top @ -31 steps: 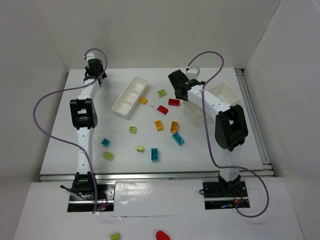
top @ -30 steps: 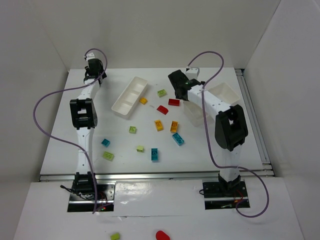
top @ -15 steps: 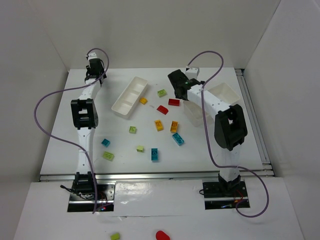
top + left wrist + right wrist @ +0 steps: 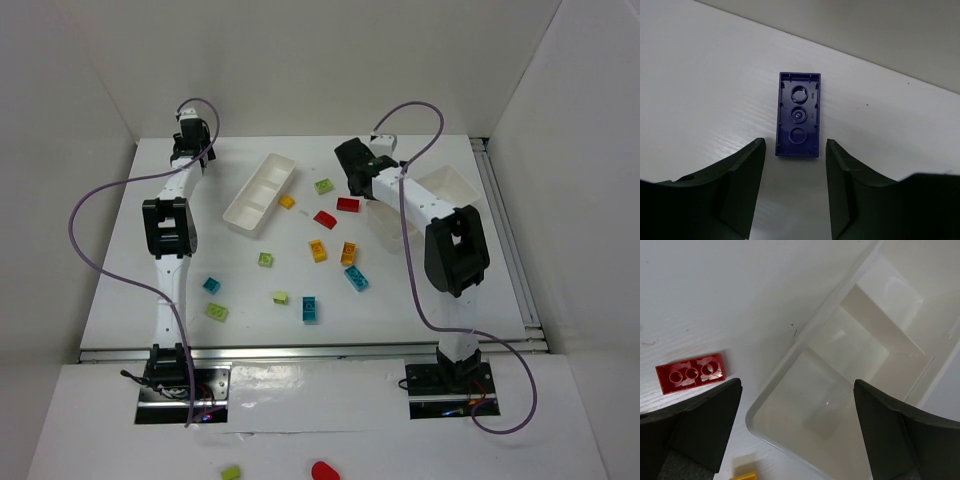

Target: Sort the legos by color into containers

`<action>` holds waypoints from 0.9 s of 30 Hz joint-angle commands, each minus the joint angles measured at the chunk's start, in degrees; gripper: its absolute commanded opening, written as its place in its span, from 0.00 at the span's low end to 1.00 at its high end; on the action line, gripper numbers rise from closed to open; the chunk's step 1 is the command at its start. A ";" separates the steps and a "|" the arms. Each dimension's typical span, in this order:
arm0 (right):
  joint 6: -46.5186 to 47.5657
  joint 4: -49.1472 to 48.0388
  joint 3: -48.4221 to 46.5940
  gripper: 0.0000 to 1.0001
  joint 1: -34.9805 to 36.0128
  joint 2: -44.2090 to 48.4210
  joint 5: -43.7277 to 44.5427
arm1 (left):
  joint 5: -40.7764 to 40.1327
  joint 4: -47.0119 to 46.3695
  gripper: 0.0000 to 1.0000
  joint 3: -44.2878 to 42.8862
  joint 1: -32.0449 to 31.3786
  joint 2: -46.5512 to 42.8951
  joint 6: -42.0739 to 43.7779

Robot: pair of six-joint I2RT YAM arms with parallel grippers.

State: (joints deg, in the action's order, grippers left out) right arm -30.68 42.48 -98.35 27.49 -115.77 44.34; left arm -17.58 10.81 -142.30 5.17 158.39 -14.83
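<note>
Before the half-open left gripper (image 4: 795,143) lies a dark purple brick (image 4: 798,114), hollow underside up.

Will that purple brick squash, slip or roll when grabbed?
The purple brick looks like hard moulded plastic, so probably stiff. Its hollow underside faces up, so likely light. It lies flat with straight sides, so it should slide, not roll; glossy walls may slip a little.

White arms (image 4: 166,292), black joints (image 4: 167,226), purple cables (image 4: 71,222)
</note>
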 commanded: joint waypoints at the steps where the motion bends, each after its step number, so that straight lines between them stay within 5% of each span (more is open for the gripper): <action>1: 0.00 0.59 -3.34 1.00 -0.33 -1.30 1.63 | 1.15 -0.70 0.61 -3.24 -0.07 1.31 1.64; 14: 1.06 0.59 -4.39 1.00 -0.85 -2.89 1.63 | 2.99 -0.70 0.51 -3.77 -0.07 1.84 2.17; 20: 1.58 0.59 -4.93 1.00 -0.85 -3.41 1.63 | 2.99 -0.70 0.66 -3.77 -0.07 2.36 1.65; 27: 2.11 0.06 -6.06 1.00 -0.85 -5.08 1.63 | 2.47 0.00 0.40 -5.18 0.46 2.37 1.03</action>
State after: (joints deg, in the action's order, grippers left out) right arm -28.82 42.50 -101.19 26.96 -119.79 44.38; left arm -15.11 11.49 -144.90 5.23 159.30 -13.76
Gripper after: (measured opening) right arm 1.000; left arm 0.429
